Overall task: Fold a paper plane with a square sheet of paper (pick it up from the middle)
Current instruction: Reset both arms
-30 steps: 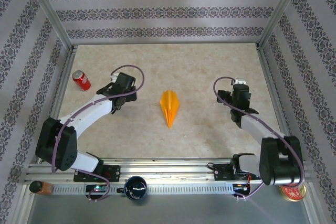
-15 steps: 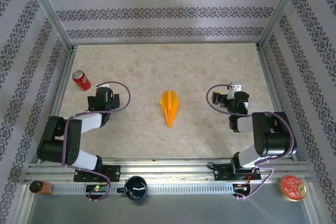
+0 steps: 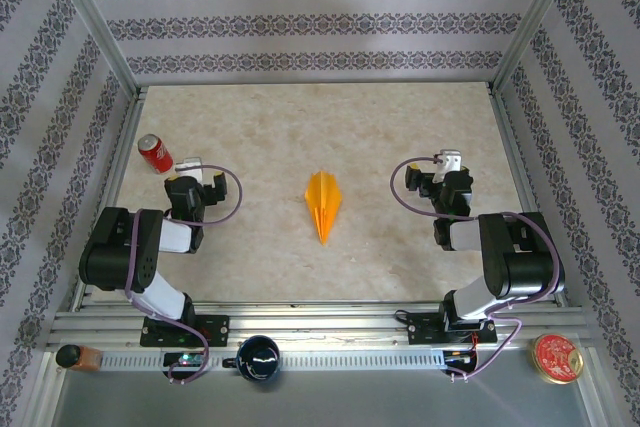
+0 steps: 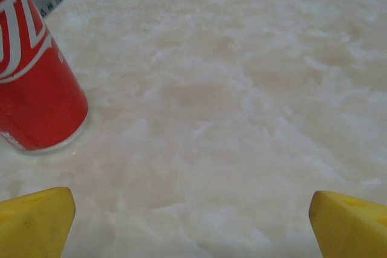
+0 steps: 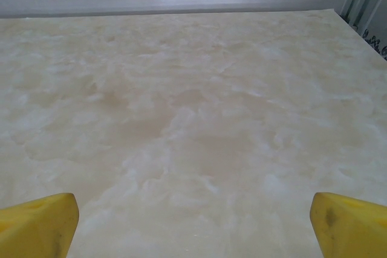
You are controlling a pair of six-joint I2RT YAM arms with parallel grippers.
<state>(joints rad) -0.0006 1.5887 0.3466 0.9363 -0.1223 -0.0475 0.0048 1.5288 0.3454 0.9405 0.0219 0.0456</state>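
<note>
The paper plane (image 3: 322, 205) lies flat on the table (image 3: 400, 117) about midway between the two arms, touching neither. Its long axis runs from far edge to near edge, with the sharp nose toward the arms' bases and the wide tail toward the far wall. The left gripper (image 4: 192, 225) has its jaws spread wide with only bare table between the yellow fingertips (image 4: 33, 222). It faces the far edge, with the red soda can (image 4: 36, 83) just ahead on its left. The right gripper (image 5: 193, 225) is likewise spread wide over bare table and faces the same way. So the plane lies sideways from both: to the right of the left jaws and to the left of the right jaws. Neither arm is clearly nearer. The folding looks finished, and any further grasp would need a wrist turned inward across the ridge.
</note>
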